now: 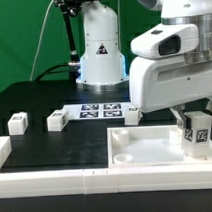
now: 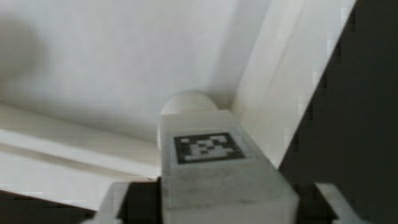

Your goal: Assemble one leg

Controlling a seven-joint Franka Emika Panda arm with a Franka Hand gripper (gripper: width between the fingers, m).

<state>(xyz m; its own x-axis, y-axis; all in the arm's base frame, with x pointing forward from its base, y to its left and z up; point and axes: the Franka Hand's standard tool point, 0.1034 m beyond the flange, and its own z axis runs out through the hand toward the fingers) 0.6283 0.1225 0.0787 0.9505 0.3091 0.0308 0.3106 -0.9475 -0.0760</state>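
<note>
The leg (image 1: pixel 198 132) hangs upright over the corner of the white tray (image 1: pixel 146 157) on the exterior view's right, its tag facing out. The gripper (image 2: pixel 217 205) pinches it by its flat sides, a finger (image 2: pixel 135 207) showing on either side in the wrist view. Just under it that view shows a round socket (image 2: pixel 187 100), tucked close against the tray's raised rim. I'd say the risk is right there. If the leg comes down a shade off that socket, its end could catch the rim or ride up on the socket's lip, and then it might tilt in the grip or shove the tray across the black table (image 1: pixel 56 146). Nothing seems to pin the tray down. I can't tell whether the leg's end is touching the socket yet. By count there are four legs in all: this one held, and three loose legs (image 1: pixel 17 122) (image 1: pixel 57 120) (image 1: pixel 132 114) lying well apart on the table behind the tray. There is one tray, one marker board (image 1: pixel 99 110) between the loose legs, and one arm (image 1: pixel 172 61).
</note>
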